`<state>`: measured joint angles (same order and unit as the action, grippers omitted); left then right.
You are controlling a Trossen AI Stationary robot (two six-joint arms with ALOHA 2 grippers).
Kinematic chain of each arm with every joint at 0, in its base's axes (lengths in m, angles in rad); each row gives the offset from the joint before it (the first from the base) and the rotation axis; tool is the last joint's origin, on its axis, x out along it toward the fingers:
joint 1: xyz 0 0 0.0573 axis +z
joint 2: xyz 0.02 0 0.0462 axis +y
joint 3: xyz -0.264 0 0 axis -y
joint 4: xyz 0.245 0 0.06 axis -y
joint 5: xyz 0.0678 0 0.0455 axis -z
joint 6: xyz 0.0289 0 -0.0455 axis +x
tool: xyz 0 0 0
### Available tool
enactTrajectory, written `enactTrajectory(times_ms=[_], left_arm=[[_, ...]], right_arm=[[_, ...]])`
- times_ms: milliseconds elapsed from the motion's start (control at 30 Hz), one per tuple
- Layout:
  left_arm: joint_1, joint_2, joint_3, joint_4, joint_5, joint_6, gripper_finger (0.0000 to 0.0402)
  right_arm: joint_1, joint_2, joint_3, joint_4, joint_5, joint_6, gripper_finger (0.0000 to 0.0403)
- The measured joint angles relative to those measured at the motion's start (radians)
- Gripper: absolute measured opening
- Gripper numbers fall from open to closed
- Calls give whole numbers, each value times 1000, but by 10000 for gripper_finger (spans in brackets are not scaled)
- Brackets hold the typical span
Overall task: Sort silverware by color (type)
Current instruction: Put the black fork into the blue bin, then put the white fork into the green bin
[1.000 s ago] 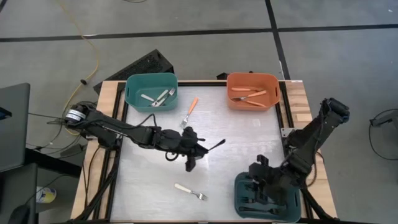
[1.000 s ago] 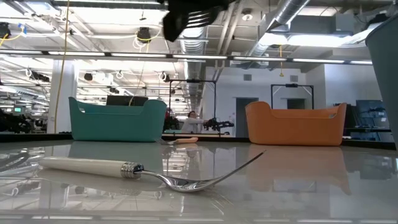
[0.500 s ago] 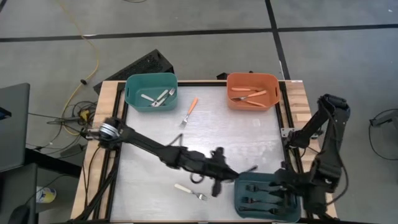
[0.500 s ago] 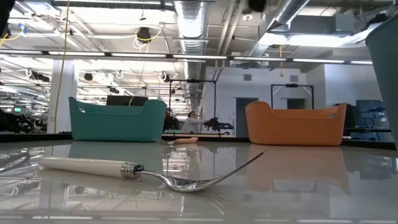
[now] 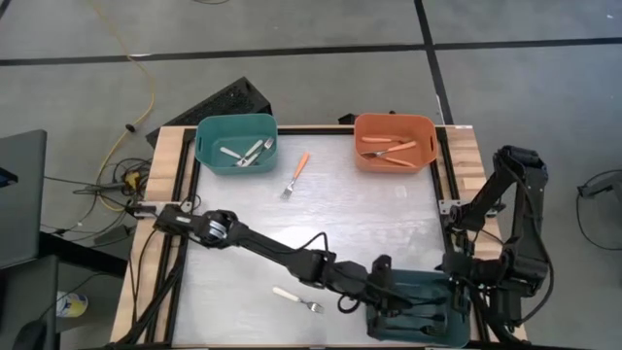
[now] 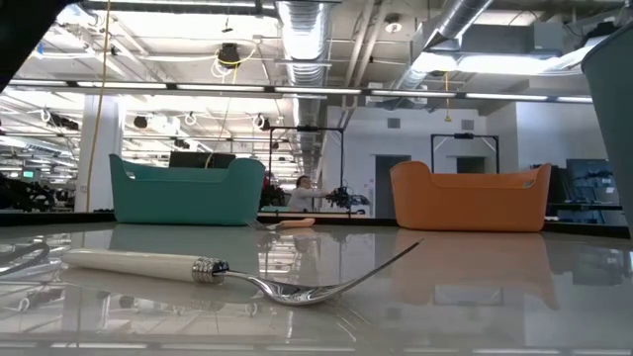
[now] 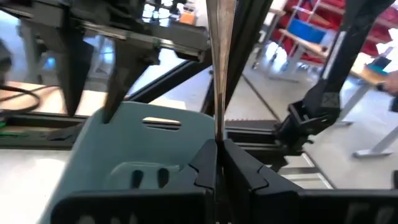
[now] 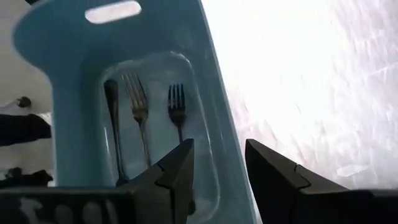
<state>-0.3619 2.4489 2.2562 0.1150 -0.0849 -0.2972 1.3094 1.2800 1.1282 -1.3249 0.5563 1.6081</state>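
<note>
The fingers of the left gripper are pinched on a thin fork standing upright between them. A second ago that arm hung mid-counter; now it has stretched across to the dark teal bin at the front right, where other dark forks lie. A drop looks close. The right gripper hovers over the same bin, fingers apart and empty. A white fork and an orange fork lie loose on the counter.
</note>
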Motion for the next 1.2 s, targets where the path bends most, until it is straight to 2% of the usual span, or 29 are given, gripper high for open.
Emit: enactTrajectory(times_ms=[600, 900, 1067, 1200], left_arm=[[10, 25, 26, -62, 28, -20, 4], [8, 25, 26, -147, 34, -20, 67], [14, 25, 26, -160, 75, -8, 105], [34, -9, 26, -263, 126, -7, 120]], right_arm=[[-1, 0, 0, -9, -71, -9, 166], [-8, 0, 0, -14, -95, 13, 166], [-10, 0, 0, -14, -136, 53, 166], [-10, 0, 0, -10, -141, 115, 166]])
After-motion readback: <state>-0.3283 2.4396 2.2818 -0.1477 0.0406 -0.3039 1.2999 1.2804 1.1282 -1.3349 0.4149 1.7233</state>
